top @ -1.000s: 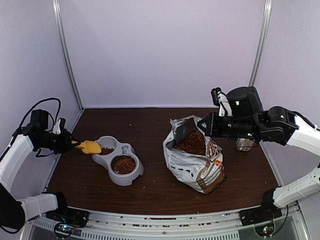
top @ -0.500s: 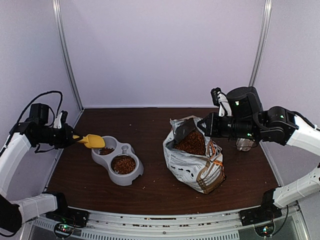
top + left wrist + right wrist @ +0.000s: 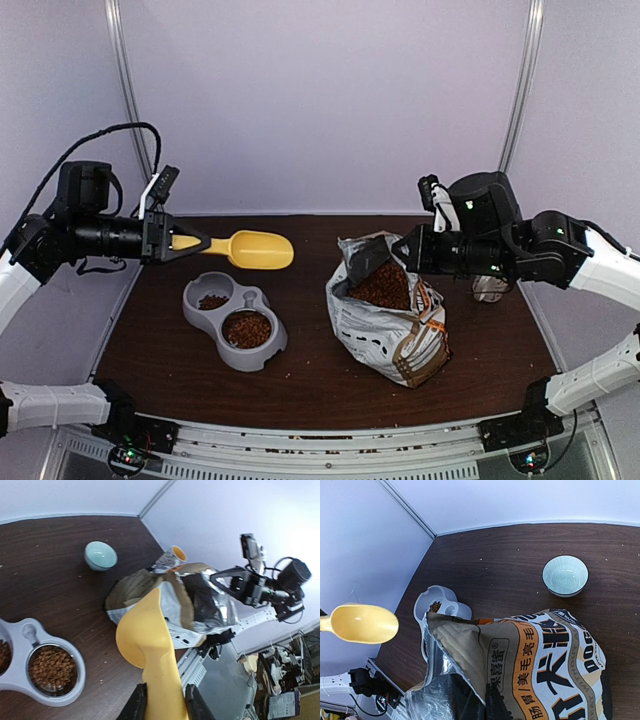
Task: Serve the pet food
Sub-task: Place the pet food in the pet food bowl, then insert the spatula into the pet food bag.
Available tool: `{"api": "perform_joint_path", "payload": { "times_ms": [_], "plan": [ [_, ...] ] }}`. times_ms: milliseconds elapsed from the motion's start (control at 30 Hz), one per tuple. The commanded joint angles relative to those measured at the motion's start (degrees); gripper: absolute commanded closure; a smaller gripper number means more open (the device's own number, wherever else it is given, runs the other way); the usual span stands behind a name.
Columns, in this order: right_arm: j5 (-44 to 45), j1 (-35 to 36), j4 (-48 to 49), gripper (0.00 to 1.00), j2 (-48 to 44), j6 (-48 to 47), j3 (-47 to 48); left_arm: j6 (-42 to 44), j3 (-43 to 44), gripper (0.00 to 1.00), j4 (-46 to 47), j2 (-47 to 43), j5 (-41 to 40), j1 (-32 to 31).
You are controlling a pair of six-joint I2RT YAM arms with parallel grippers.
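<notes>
Pet food [image 3: 247, 328]: small dark-brown dry kibble in grey plastic double bowl [image 3: 272, 348] and open silver-white printed bag [image 3: 375, 335]
Left gripper [image 3: 172, 242]: clamped on yellow plastic scoop [image 3: 255, 250] handle, held aloft
Right gripper [image 3: 405, 250]: pinching bag rim

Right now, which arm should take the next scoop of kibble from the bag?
Left. The left pincer holds the empty yellow scoop, aimed at the bag; the right pincer is shut on the bag's rim, holding it open.
</notes>
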Motion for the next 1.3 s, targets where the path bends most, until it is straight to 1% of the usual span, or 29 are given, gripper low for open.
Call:
{"api": "perform_joint_path", "payload": {
  "times_ms": [0, 133, 300, 467, 667, 900, 1100, 1167, 1267],
  "plan": [
    [-0.6, -0.4, -1.4, 1.00, 0.9, -1.4, 0.6, -3.4, 6.7, 1.00, 8.2, 3.4, -2.8, -9.2],
    [-2.2, 0.0, -0.7, 1.00, 1.2, -1.8, 0.7, -2.6, 11.3, 1.00, 8.2, 8.5, -6.4, -15.3],
    [-2.5, 1.3, -0.4, 1.00, 1.2, -2.1, 0.5, -0.2, 14.9, 1.00, 6.2, 14.7, -13.1, -18.9],
    [-1.8, 2.2, -0.7, 1.00, 1.5, -2.1, 0.3, 3.2, 20.8, 1.00, 2.1, 21.6, -16.9, -23.1],
    [-1.6, 2.6, 0.0, 1.00, 2.1, -2.5, 0.3, 4.5, 24.8, 1.00, -1.8, 28.1, -23.3, -25.1],
    [-3.0, 3.3, 0.6, 1.00, 5.1, -2.5, 1.3, 6.0, 31.1, 1.00, -5.3, 36.3, -31.8, -29.4],
    [-2.7, 3.5, 0.7, 1.00, 5.7, -2.6, 2.2, 5.7, 38.1, 1.00, -16.1, 46.7, -45.5, -32.6],
    [-2.3, 3.4, 0.6, 1.00, 5.4, -2.6, 2.2, 5.3, 38.8, 1.00, -17.4, 48.8, -49.0, -33.3],
    [-1.9, 3.5, 0.6, 1.00, 5.3, -2.5, 1.8, 4.9, 38.5, 1.00, -16.3, 51.3, -51.4, -34.2]
  ]
}}
